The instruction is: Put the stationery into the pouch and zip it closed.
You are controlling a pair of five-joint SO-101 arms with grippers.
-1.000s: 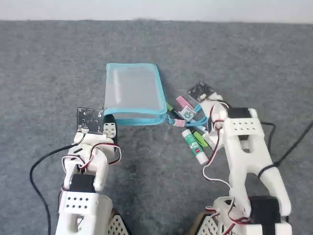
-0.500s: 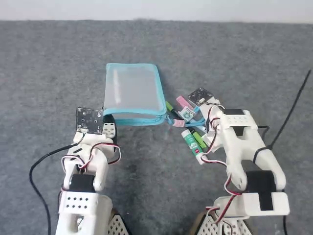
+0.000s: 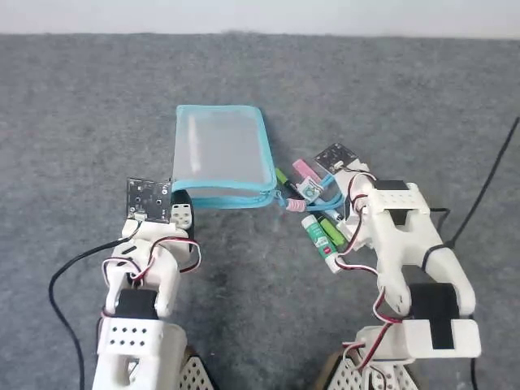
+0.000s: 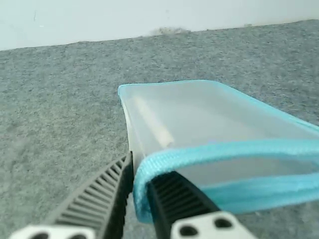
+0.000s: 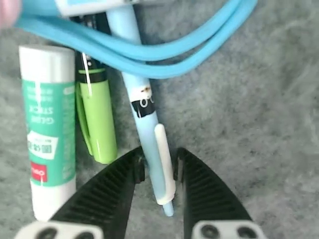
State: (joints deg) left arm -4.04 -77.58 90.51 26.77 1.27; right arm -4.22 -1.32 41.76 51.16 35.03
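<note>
On the grey desk (image 3: pixel 89 106), the left claw (image 4: pixel 139 196) is clamped on the near-left corner of the pouch (image 3: pixel 221 158). The pouch is translucent with teal edging and is held up at its near end, left of centre. Just right of it sits the stationery heap. A small pink item (image 3: pixel 303 169) lies farthest, and a blue cord (image 5: pixel 149 59) crosses the pile. A glue stick (image 5: pixel 47 124), a green highlighter (image 5: pixel 94 124) and a light-blue pen (image 5: pixel 147 114) lie side by side. The right claw (image 5: pixel 159 162) is closed on the pen's clip end.
</note>
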